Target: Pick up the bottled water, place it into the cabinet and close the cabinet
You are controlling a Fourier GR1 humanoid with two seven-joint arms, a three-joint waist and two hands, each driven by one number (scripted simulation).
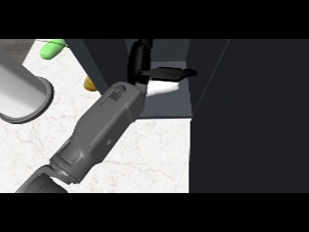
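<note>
your left hand sits at the upper middle of the frame, reached into the open cabinet, its black fingers and thumb open, the bottle let go. only the bottle's white lower part shows under the hand, lying tilted, not upright, seen against the cabinet's grey floor. you cannot tell from here whether it already rests on that floor or is still a little clear of it.

that is the first risk: with the bottle tilted and let go, it may well tip and roll toward the front lip, then out onto the table.

second, the hand is close to the cabinet's left wall, and the forearm crosses the front edge. drawing back on a slant could drag the bottle along with the fingers or knock the wall.

third, the tall dark panel at the right of the frame looks like the open door. swing it shut while the arm or the bottle is in the opening and it will jam against them.

at the upper left a green thing and a yellow thing lie near the cabinet's outer side, and a large white cylinder standing on the table fills the left edge. a wide elbow sweep on the way out could brush them unseen.
</note>
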